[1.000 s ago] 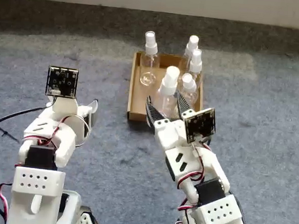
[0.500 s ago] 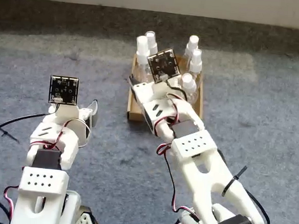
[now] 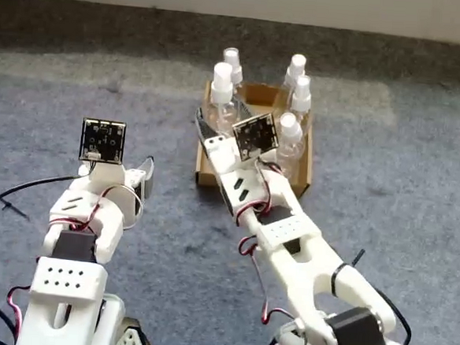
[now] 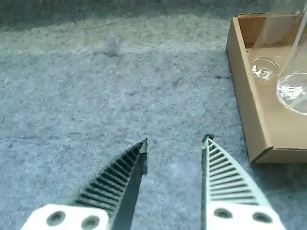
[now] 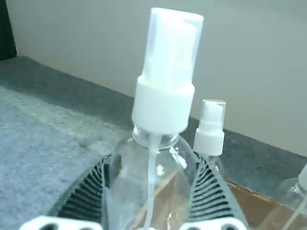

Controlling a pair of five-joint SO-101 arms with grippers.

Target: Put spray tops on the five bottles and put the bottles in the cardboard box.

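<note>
the right hand (image 5: 152, 173) is clamped on a spray-topped bottle (image 5: 165, 96) at the cardboard box's (image 3: 205, 161) left part; the left hand (image 4: 175, 142) is apart, left of the box.

The surface (image 3: 419, 178) is covered with a grey, carpet-like fabric, with a darker strip along its far edge. The open cardboard box (image 3: 202, 151) lies flat on it, toward the far side. A thin black cable (image 3: 8, 188) lies on the fabric at the left edge.
</note>
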